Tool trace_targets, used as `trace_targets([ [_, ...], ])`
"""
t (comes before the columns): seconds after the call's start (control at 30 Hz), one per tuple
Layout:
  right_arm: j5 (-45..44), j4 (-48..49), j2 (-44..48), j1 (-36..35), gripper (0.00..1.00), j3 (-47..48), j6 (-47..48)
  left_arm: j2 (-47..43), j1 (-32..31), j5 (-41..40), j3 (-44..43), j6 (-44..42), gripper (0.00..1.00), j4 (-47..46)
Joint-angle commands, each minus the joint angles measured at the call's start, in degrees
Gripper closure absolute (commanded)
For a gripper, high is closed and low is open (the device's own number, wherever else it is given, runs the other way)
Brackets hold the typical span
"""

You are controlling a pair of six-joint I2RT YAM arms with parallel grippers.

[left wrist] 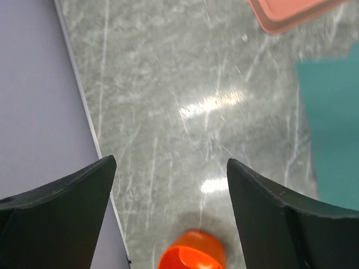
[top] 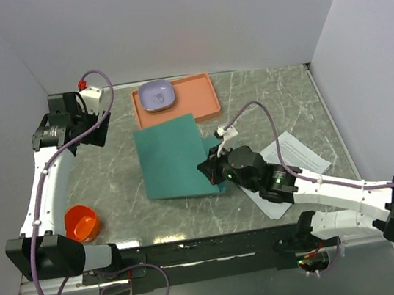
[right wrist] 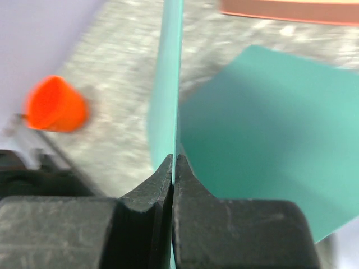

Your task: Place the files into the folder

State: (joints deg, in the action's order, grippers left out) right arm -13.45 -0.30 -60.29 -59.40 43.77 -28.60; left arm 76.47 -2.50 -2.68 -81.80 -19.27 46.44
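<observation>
The teal folder (top: 172,157) lies in the middle of the table. My right gripper (top: 211,167) is at its right edge and shut on the folder's top cover (right wrist: 168,106), which stands edge-on between the fingers, with the lower leaf (right wrist: 263,134) beneath. White printed files (top: 298,153) lie right of the folder, partly hidden under my right arm. My left gripper (top: 96,125) is open and empty at the far left, above bare table; the folder's edge (left wrist: 334,129) shows at the right of its view.
An orange-pink tray (top: 198,104) with a lilac bowl (top: 156,95) stands behind the folder. An orange cup (top: 81,222) sits near the left front, also in the left wrist view (left wrist: 193,255) and the right wrist view (right wrist: 55,105). Walls enclose the table.
</observation>
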Motion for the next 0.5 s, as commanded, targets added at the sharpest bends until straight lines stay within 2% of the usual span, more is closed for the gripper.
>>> trace_targets([
  [0.0, -20.16, -10.06, 2.29, -6.49, 1.0, 5.09, 8.81, -2.81, 0.13, 2.15, -1.26, 1.69, 0.13, 4.72],
  [0.07, -26.06, -11.21, 0.36, -10.02, 1.0, 6.84, 10.84, -3.95, 0.13, 3.29, -1.34, 2.21, 0.12, 5.33],
  [0.1, -29.23, -11.57, -0.52, -14.47, 1.0, 7.38, 11.8, -4.22, 0.13, 3.64, -1.78, 2.3, 0.12, 5.68],
  [0.13, -35.35, -12.09, -2.79, -16.26, 1.0, 8.17, 13.73, -4.57, 0.13, 3.91, -2.05, 2.48, 0.12, 5.95],
  [0.2, -40.57, -12.97, -5.7, -19.95, 1.0, 11.06, 15.49, -4.92, 0.04, 4.17, -2.92, 2.83, 0.11, 6.65],
  [0.23, -46.52, -14.11, -8.93, -23.28, 1.0, 12.12, 15.77, -5.1, 0.13, 4.35, -3.1, 2.92, 0.11, 6.82],
  [0.33, -53.31, -17.36, -15.0, -28.03, 1.0, 17.91, 16.38, -5.45, 0.04, 4.61, -4.16, 3.27, 0.11, 7.88],
  [0.47, -60.0, -19.73, -20.12, -31.74, 1.0, 21.0, 18.06, -6.5, 0.13, 4.79, -4.16, 3.36, 0.1, 8.32],
])
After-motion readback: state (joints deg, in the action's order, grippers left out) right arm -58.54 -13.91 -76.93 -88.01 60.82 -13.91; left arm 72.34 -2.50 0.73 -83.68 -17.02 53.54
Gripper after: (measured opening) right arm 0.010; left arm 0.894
